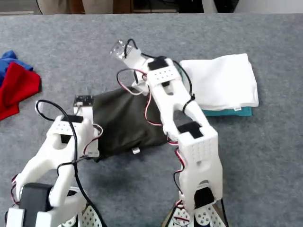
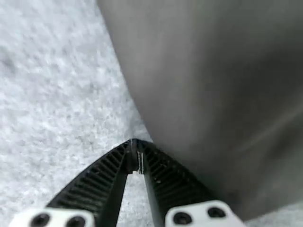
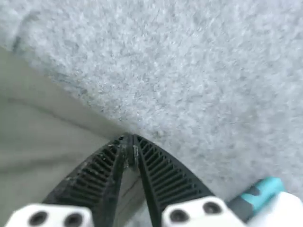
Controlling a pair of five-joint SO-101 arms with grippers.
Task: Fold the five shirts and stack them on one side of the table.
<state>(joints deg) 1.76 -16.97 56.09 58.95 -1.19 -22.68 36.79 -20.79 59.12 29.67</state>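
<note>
High view: a red shirt [image 1: 19, 85] and a blue shirt [image 1: 7, 64] on the grey felt tabletop [image 1: 265, 161] are cut off by the frame. A dark olive shirt [image 1: 118, 120], partly overlapped by the right arm [image 1: 165, 94], lies beside a folded white shirt [image 1: 220, 80] stacked on a teal shirt [image 1: 236, 112]. Left wrist view: the left hand [image 2: 136, 153] is closed, tips at the olive shirt's edge; pinched cloth cannot be made out. Right wrist view: the right hand [image 3: 130, 146] is closed likewise.

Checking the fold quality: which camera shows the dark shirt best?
The high view: it takes in nearly the whole dark shirt and its outline. The left wrist view shows a plain stretch of its cloth, the right wrist view one edge.
</note>
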